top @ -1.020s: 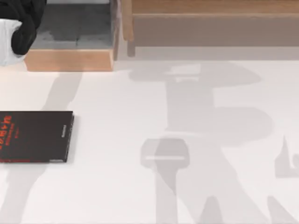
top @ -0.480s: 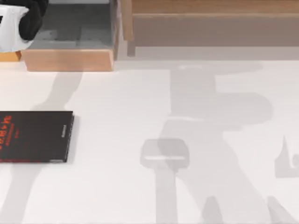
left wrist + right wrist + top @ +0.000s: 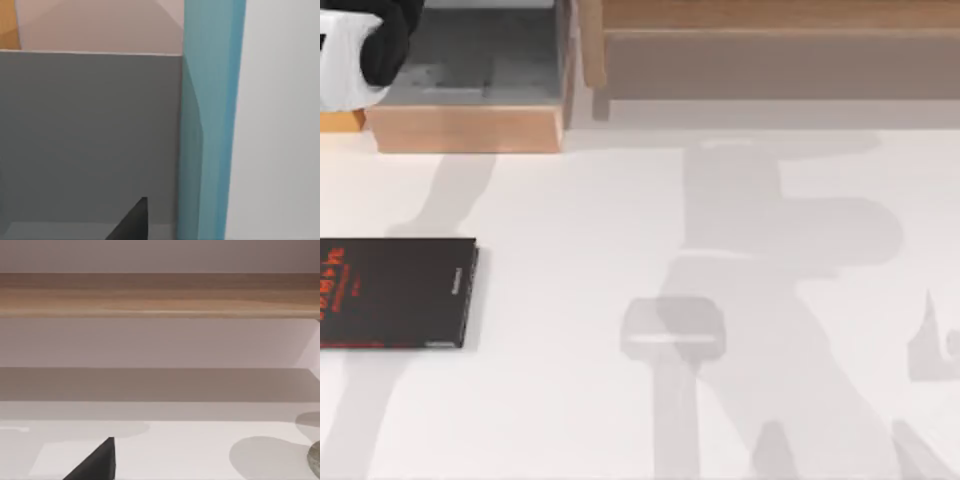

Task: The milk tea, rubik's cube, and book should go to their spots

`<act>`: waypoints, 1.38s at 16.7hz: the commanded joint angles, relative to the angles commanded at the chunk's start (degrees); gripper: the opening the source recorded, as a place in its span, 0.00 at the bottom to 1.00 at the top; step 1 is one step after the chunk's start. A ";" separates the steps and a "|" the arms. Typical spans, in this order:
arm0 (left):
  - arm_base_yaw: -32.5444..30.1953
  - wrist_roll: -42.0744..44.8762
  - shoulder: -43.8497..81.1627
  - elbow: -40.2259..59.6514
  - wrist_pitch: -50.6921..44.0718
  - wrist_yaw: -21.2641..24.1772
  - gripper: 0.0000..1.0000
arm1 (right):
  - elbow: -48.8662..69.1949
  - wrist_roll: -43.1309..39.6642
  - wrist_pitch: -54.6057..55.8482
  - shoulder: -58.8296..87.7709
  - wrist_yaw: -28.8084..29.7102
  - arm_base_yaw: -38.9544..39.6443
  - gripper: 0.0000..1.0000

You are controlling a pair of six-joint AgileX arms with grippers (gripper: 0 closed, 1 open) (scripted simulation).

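Note:
The book (image 3: 210, 120) appears as an upright teal strip in the left wrist view, against a grey wall and beside a white surface. A dark part of my left gripper (image 3: 134, 222) lies close beside the book, with a narrow grey gap between them. In the top view my left arm (image 3: 360, 45) hangs over the far-left corner, at the wooden box (image 3: 470, 128) with a grey inside. My right gripper (image 3: 95, 462) hovers low over the white table, facing a wooden shelf (image 3: 160, 295). The milk tea and the rubik's cube are out of view.
A thin black book with red lettering (image 3: 395, 292) lies flat at the table's left edge. A long wooden shelf (image 3: 770, 40) runs along the back right. A grey rounded object (image 3: 315, 460) peeks in at the edge of the right wrist view.
My left arm has shifted a little toward the back over the wooden box. The arm shadows on the table have moved. The black book has stayed put.

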 joint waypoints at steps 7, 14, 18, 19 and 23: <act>0.00 0.00 0.00 0.00 0.00 0.00 0.10 | 0.00 0.00 0.00 0.00 0.00 0.00 1.00; 0.00 0.00 0.00 0.00 0.00 0.00 0.00 | 0.00 0.00 0.00 0.00 0.00 0.00 1.00; -0.14 0.08 -0.29 -0.11 -0.08 -0.03 0.00 | 0.00 0.00 0.00 0.00 0.00 0.00 1.00; -0.18 0.08 -0.82 -0.42 -0.31 -0.07 0.00 | 0.00 0.00 0.00 0.00 0.00 0.00 1.00; -0.34 0.09 -2.87 -1.58 -1.19 -0.27 0.00 | 0.00 0.00 0.00 0.00 0.00 0.00 1.00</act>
